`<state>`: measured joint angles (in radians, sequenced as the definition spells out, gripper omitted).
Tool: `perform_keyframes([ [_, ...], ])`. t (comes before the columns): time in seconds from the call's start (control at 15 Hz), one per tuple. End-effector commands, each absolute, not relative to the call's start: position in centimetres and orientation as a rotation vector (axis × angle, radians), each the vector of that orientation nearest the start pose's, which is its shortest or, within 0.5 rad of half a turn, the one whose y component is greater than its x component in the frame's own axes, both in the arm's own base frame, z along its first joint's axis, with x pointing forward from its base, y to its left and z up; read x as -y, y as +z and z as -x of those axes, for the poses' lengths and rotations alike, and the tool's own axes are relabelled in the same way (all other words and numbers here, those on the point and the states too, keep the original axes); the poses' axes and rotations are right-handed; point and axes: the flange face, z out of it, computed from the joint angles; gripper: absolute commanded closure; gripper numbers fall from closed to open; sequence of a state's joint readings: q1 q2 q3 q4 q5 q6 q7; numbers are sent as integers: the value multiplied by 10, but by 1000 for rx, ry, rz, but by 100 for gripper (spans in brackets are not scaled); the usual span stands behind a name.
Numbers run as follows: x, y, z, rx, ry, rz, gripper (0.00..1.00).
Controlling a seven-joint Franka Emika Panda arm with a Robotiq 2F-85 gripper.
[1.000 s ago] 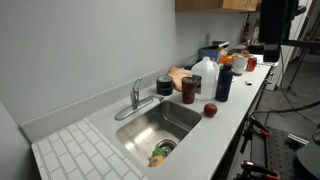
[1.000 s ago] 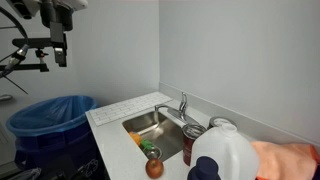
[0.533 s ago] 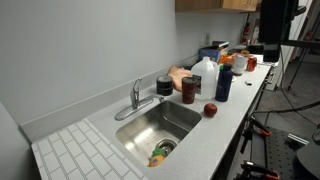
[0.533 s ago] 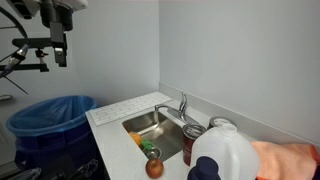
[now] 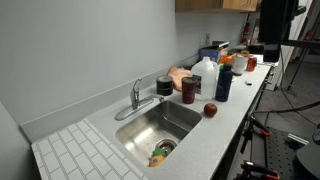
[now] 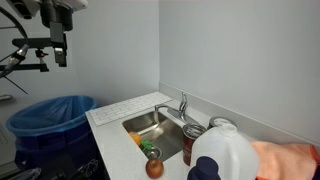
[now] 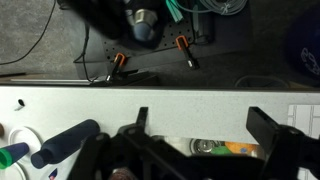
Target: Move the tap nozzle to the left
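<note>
The tap nozzle [image 5: 137, 96] is a small chrome faucet at the back rim of the steel sink [image 5: 185, 124]. It also shows in an exterior view [image 6: 182, 105]. Its thin spout points out over the basin. My gripper [image 5: 270, 45] hangs high above the front of the counter, well away from the faucet, and it also shows in an exterior view [image 6: 61, 55]. In the wrist view the gripper [image 7: 200, 122] is open and empty and looks down on the counter and the sink drain.
A red apple [image 5: 210, 110], a dark can [image 5: 188, 90], a blue bottle [image 5: 223, 82] and a milk jug [image 5: 204, 75] crowd the counter beside the sink. Orange and green items [image 5: 160, 152] lie in the basin. A blue bin [image 6: 55, 120] stands beside the counter.
</note>
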<state>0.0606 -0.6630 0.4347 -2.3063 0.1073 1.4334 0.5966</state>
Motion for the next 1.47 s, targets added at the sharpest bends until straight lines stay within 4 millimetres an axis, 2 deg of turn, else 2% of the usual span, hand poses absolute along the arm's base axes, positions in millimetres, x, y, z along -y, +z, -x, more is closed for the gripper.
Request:
perform_keyframes([
  [0.0, -196, 539, -279, -368, 252, 3367, 0],
  [0.47, -197, 538, -281, -373, 250, 3348, 0],
  [0.53, -166, 521, -342, -398, 231, 3347, 0],
  [0.6, -163, 519, -351, -399, 185, 3345, 0],
  [0.67, -156, 515, -369, -435, 162, 3345, 0],
  [0.73, -171, 528, -328, -420, 134, 3358, 0],
  [0.87, -153, 510, -359, -461, 170, 3340, 0],
  [0.93, -151, 505, -366, -464, 193, 3336, 0],
  [1.2, -155, 507, -370, -453, 188, 3334, 0],
  [1.33, -153, 504, -383, -454, 146, 3308, 0],
  [1.4, -149, 501, -396, -469, 107, 3300, 0],
])
